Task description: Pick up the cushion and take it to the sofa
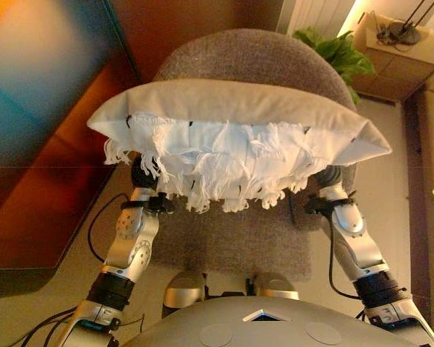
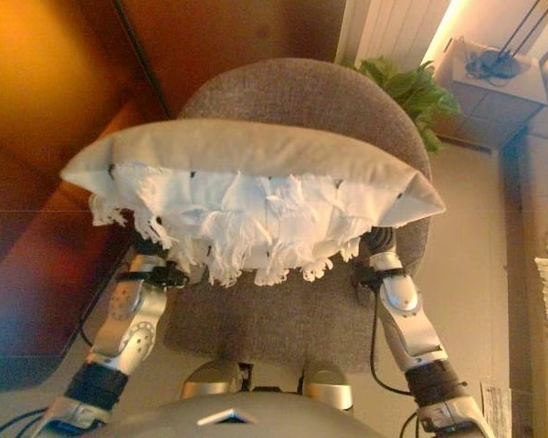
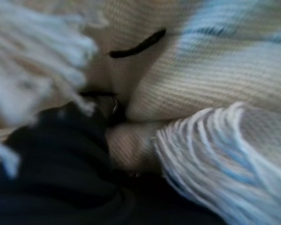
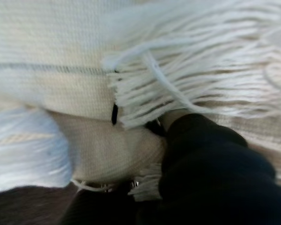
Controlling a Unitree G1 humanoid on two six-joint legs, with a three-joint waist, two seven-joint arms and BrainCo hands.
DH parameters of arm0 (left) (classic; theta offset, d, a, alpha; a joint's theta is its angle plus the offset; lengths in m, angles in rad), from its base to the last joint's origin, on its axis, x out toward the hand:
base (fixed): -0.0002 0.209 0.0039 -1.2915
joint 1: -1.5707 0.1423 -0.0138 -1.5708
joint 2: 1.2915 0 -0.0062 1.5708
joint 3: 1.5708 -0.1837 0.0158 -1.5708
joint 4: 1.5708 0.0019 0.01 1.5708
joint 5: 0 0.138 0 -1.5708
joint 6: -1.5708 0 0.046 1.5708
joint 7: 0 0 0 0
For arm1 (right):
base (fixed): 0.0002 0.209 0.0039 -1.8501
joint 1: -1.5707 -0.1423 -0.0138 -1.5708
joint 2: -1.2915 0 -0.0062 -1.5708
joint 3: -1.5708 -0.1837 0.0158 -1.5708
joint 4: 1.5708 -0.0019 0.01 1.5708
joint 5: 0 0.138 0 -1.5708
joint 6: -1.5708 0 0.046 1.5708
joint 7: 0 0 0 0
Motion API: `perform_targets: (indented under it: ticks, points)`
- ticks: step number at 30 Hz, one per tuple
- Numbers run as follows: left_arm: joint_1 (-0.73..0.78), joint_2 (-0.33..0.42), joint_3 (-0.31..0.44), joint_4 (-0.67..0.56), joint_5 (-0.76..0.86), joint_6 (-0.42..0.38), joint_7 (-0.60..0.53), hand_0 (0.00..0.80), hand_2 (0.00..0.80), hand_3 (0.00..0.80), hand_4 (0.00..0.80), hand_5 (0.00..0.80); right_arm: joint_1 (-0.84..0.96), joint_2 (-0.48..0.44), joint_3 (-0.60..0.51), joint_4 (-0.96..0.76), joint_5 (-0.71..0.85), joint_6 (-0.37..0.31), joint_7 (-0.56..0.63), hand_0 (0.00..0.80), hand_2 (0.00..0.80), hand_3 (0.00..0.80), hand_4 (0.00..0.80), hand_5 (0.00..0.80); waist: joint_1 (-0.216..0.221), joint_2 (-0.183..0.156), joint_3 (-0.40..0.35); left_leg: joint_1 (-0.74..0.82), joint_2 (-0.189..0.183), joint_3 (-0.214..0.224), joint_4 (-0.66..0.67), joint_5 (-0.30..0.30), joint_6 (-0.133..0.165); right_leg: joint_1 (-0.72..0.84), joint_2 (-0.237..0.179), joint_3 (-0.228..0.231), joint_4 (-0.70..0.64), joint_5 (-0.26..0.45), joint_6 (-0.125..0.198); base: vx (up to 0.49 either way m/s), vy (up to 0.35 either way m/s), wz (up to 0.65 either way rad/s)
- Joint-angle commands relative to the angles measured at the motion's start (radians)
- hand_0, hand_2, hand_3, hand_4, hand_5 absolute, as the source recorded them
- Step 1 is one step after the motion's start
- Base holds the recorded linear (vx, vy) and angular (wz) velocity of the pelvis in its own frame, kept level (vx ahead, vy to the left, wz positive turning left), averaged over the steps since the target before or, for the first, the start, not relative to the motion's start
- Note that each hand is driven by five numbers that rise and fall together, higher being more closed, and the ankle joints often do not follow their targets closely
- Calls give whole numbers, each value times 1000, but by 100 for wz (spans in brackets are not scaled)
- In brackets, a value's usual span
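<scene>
Left eye view: you see the cushion [image 1: 239, 119] held up in the air over a grey chair [image 1: 239, 238], carried by both arms from beneath; its white fringe hangs toward you.
Left eye view, hands: the left hand [image 1: 143, 173] and right hand [image 1: 331, 177] show only as dark covers tucked under the cushion's two ends; you cannot tell how their fingers stand.
Left eye view, surroundings: a green plant [image 1: 336, 50] stands beyond the chair, a cardboard box [image 1: 398, 61] to its right.
Right eye view: same scene; the cushion [image 2: 247, 169] hides only part of the chair seat [image 2: 283, 319].
Left wrist view: you get the dark cover pressed against woven cloth and fringe [image 3: 215, 159]; fingers are hidden.
Right wrist view: the dark cover lies buried in fringe [image 4: 196, 70]; fingers are hidden here too.
</scene>
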Motion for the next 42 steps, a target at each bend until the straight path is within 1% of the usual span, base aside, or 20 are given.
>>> perform_targets:
  ticks: [1, 4, 5, 6, 8, 11, 13, 16, 18, 20, 24, 25, 29, 30, 32, 35, 36, 37, 39, 42]
  points:
    - [-241, -30, -71, 13, 96, -74, 12, 800, 800, 800, 800, 800, -220, 25, 47, 25, 27, -88, -15, 800, 800, 800, 800, 800, 1, -3, 20, -71, 14, 16, 95, -127, 10, -53, -34, -15, 73, -79, 49, -205, 2, -7]
    - [-391, -71, -113, 144, 121, -89, 59, 800, 800, 800, 800, 800, -386, 65, 84, 159, 32, -67, -56, 800, 800, 800, 800, 800, -1, 1, 69, -117, 10, 13, 96, -117, 8, -88, -37, -14, 66, -72, 49, -222, -52, -1]
    - [-467, -86, -121, 234, 110, -111, 68, 800, 800, 800, 800, 800, -455, 76, 105, 213, 30, -60, -83, 800, 800, 800, 800, 800, -6, 3, 88, -138, 8, 12, 97, -112, 5, -103, -37, -8, 66, -72, 48, -197, -70, 2]
    - [-511, -92, -121, 277, 90, -98, 73, 800, 800, 800, 800, 800, -494, 78, 118, 239, 39, -49, -103, 800, 800, 800, 800, 800, -9, 4, 100, -153, 8, 12, 101, -108, 2, -113, -37, -5, 65, -69, 48, -185, -75, 5]
    - [-601, -110, -113, 408, 59, -129, 59, 800, 800, 800, 800, 800, -582, 78, 134, 317, 66, -40, -123, 800, 800, 800, 800, 800, -18, 9, 129, -183, 11, 16, 110, -103, -8, -135, -37, 2, 62, -66, 48, -159, -58, 4]
    - [-680, -121, -108, 499, 89, -107, 76, 800, 800, 800, 800, 800, -668, 55, 127, 431, 104, -45, -120, 800, 800, 800, 800, 800, -25, 20, 160, -203, 19, 18, 109, -97, -23, -144, -34, 1, 46, -61, 43, -78, -22, 5]
    - [-726, -132, -129, 552, 92, -82, 108, 800, 800, 800, 800, 800, -738, 48, 128, 506, 141, -24, -120, 800, 800, 800, 800, 800, -26, 25, 174, -209, 17, 11, 100, -90, -30, -146, -30, 7, 34, -55, 45, -52, -24, 0]
    - [-853, -126, -137, 665, 56, -51, 114, 800, 800, 800, 800, 800, -876, 49, 137, 644, 209, 3, -79, 800, 800, 800, 800, 800, -28, 19, 197, -243, 21, 16, 94, -77, -41, -183, -27, 9, 29, -47, 45, -109, -45, 0]
    - [-926, -125, -129, 756, 21, -34, 98, 800, 800, 800, 800, 800, -951, 57, 134, 760, 235, 5, -20, 800, 800, 800, 800, 800, -30, 18, 206, -260, 24, 20, 92, -68, -48, -202, -26, 10, 29, -42, 46, -65, -25, 0]
    - [-992, -127, -127, 833, 20, -1, 87, 800, 800, 800, 800, 800, -1031, 64, 130, 890, 274, 31, 32, 800, 800, 800, 800, 800, -28, 18, 218, -279, 28, 22, 94, -61, -54, -223, -30, 7, 31, -38, 48, -34, -22, 0]
    - [-1074, -118, -148, 904, 18, 65, 91, 800, 800, 800, 800, 800, -1139, 41, 148, 1035, 308, 127, 74, 800, 800, 800, 800, 800, -23, 15, 248, -316, 29, 19, 99, -46, -59, -269, -29, 10, 40, -23, 49, -3, -9, 2]
    - [-1095, -110, -155, 923, 1, 81, 86, 800, 800, 800, 800, 800, -1157, 32, 154, 1068, 322, 138, 85, 800, 800, 800, 800, 800, -24, 16, 257, -322, 29, 20, 97, -41, -59, -280, -29, 9, 43, -20, 49, 0, 0, 0]
    - [-1167, -89, -164, 993, -67, 139, 83, 800, 800, 800, 800, 800, -1227, 9, 161, 1133, 324, 214, 55, 800, 800, 800, 800, 800, -30, 19, 288, -349, 27, 21, 96, -25, -59, -323, -29, 10, 64, -12, 48, 1, 9, 0]
    - [-1188, -86, -162, 1017, -50, 150, 91, 800, 800, 800, 800, 800, -1248, 3, 167, 1144, 320, 228, 55, 800, 800, 800, 800, 800, -33, 20, 297, -359, 26, 23, 95, -19, -59, -340, -29, 9, 72, -10, 49, -6, 46, 1]
    - [-1216, -76, -178, 1039, -42, 161, 100, 800, 800, 800, 800, 800, -1279, -6, 182, 1148, 339, 240, 49, 800, 800, 800, 800, 800, -37, 23, 313, -375, 25, 26, 93, -8, -60, -365, -33, 8, 82, -2, 51, -6, 62, 0]
    - [-1242, -56, -192, 1059, -88, 196, 89, 800, 800, 800, 800, 800, -1309, -25, 193, 1146, 337, 244, 55, 800, 800, 800, 800, 800, -43, 30, 333, -390, 19, 30, 82, 7, -58, -393, -36, 10, 93, 5, 53, 20, 81, -1]
    - [-1248, -52, -191, 1068, -97, 203, 86, 656, 656, 656, 656, 656, -1314, -31, 196, 1143, 328, 244, 55, 800, 800, 800, 800, 800, -45, 32, 339, -395, 17, 31, 80, 10, -58, -402, -37, 10, 98, 5, 54, 19, 65, 1]
    - [-1252, -49, -189, 1076, -111, 217, 84, 0, 0, 0, 0, 0, -1317, -37, 199, 1142, 311, 243, 50, 800, 800, 800, 800, 800, -46, 35, 339, -400, 17, 32, 78, 13, -57, -410, -38, 10, 100, 5, 54, 19, 54, 1]
    - [-1252, -41, -185, 1091, -150, 199, 88, 0, 0, 0, 0, 0, -1327, -56, 217, 1134, 303, 235, 24, 0, 0, 0, 0, 0, -48, 42, 339, -413, 14, 34, 76, 17, -56, -425, -41, 6, 107, 3, 53, 32, 54, 1]
    - [-1230, -3, -167, 1075, -188, 150, 103, 0, 0, 0, 0, 0, -1309, -94, 208, 1120, 309, 208, 3, 0, 0, 0, 0, 0, -46, 48, 339, -408, 12, 40, 77, 13, -58, -421, -45, -5, 112, -5, 53, 33, 38, 0]
